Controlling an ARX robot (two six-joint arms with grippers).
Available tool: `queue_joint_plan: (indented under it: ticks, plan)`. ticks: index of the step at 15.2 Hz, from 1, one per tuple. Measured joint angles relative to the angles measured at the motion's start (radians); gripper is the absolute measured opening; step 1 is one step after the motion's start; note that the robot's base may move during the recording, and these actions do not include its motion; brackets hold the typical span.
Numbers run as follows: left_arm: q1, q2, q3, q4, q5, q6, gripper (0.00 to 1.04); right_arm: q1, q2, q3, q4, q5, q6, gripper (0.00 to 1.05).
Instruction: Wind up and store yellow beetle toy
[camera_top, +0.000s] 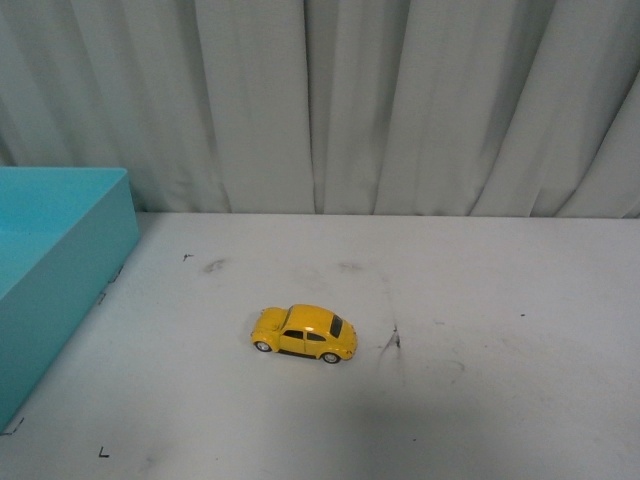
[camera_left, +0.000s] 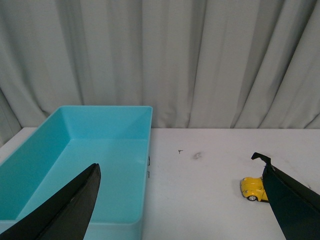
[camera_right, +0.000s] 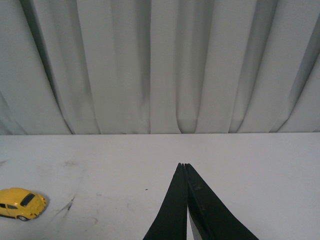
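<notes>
- Currently I see the yellow beetle toy (camera_top: 304, 335) on its wheels on the table (camera_top: 480, 350), apart from the teal bin (camera_top: 60, 270).
- My left gripper (camera_left: 176, 162) gapes wide, empty.
- My right gripper (camera_right: 183, 166) is pinched closed, empty.

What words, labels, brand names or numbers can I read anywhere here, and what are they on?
No text can be read in any view.
On the yellow beetle toy: no badge or plate is legible; it is too small to tell.
On the teal bin: plain, no label.
On the table: only small black tick marks and smudges, not letters.
</notes>
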Motion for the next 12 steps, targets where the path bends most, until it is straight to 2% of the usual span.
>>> queue_joint_plan:
  ticks: [5,12]
  plan:
    - [0.0,0.0,0.0,0.0,0.0,0.0,0.98,0.0,-0.175,0.0,-0.166,0.0,0.0,0.02]
    - [0.0,0.0,0.0,0.0,0.0,0.0,0.98,0.0,-0.243,0.0,-0.233,0.0,0.0,0.02]
